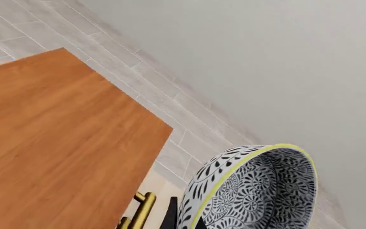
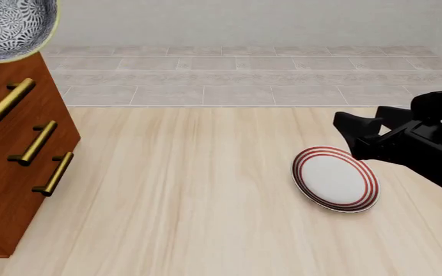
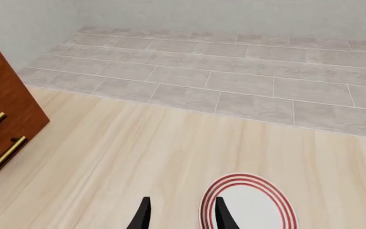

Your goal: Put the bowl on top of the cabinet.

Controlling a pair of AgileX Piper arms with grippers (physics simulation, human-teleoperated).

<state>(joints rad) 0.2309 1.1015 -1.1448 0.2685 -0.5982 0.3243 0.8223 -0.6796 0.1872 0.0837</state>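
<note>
Right gripper [image 3: 179,215]: two dark fingertips in view, parted with a clear gap. Red-ringed plate [image 3: 249,205] lies flat on the table [image 3: 106,157], just beside the fingertips, possibly touching one. Cabinet [image 3: 5,114] stands well apart from the plate.

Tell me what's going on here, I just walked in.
The left arm has the patterned bowl lifted high, over the wooden cabinet; its wrist view shows the bowl tilted at the cabinet top's edge, not yet set down. Only a dark bit of that gripper shows beside the bowl. The right gripper hangs open and empty near the red-ringed plate, which lies on the table.
</note>
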